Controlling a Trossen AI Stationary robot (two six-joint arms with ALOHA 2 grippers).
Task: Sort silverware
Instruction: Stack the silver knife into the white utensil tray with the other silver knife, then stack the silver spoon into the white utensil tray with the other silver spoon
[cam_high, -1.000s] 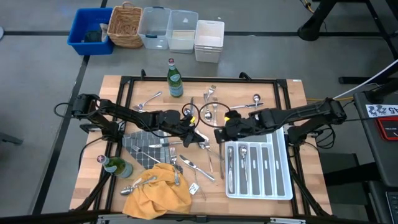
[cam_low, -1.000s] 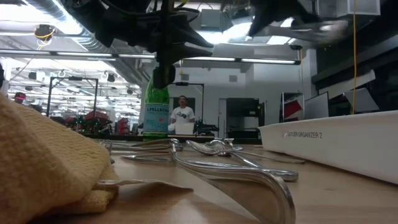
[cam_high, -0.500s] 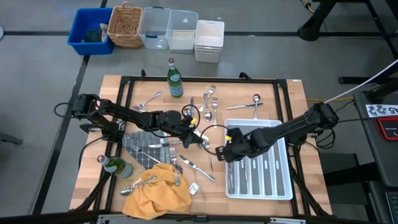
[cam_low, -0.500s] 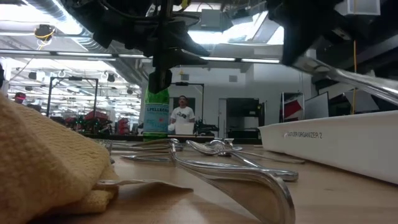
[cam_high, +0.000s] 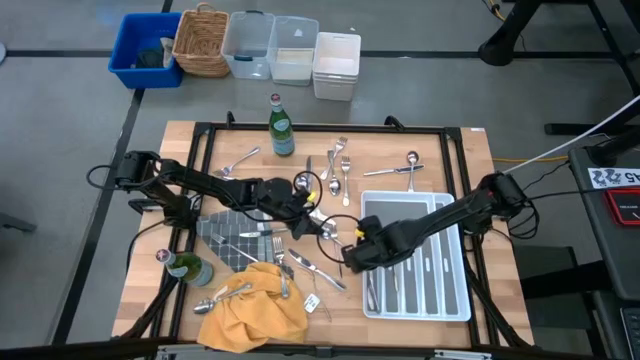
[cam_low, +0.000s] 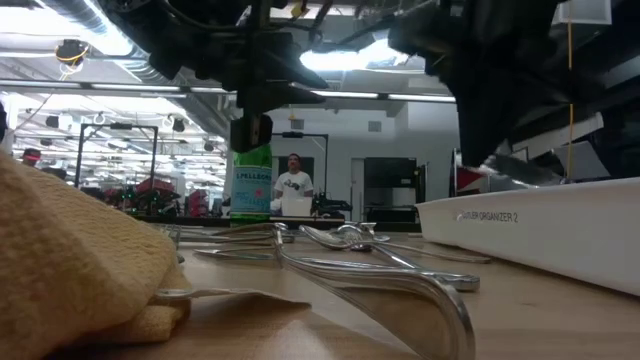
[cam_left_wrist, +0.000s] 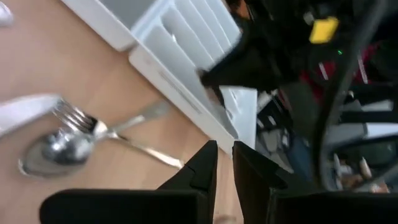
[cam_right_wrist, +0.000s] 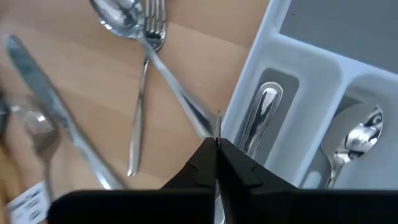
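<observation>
The right tool (cam_high: 352, 258) sits low at the middle of the white tray's left side, its fingers pinched together on a thin piece of silverware (cam_right_wrist: 217, 127) — in the right wrist view a slim metal edge stands up between the tips, right over the tray's outer wall. Just beyond that wall, a utensil handle (cam_right_wrist: 260, 115) lies in the first compartment and a spoon (cam_right_wrist: 359, 137) in the next.

The left tool (cam_high: 308, 222) hovers over the middle of the tabletop (cam_high: 480, 160), beside a fork and spoon (cam_left_wrist: 71, 140) lying together on the wood; its fingers (cam_left_wrist: 205, 163) stand a narrow gap apart with nothing seen between them.

More loose silverware is scattered around — a cluster of forks (cam_high: 338, 160) near the far edge by the green bottle (cam_high: 281, 128), a spoon (cam_high: 410, 160) further right, a few pieces by the yellow cloth (cam_high: 252, 305) at the near edge. A second green bottle (cam_high: 190, 268) stands upright at the left.
</observation>
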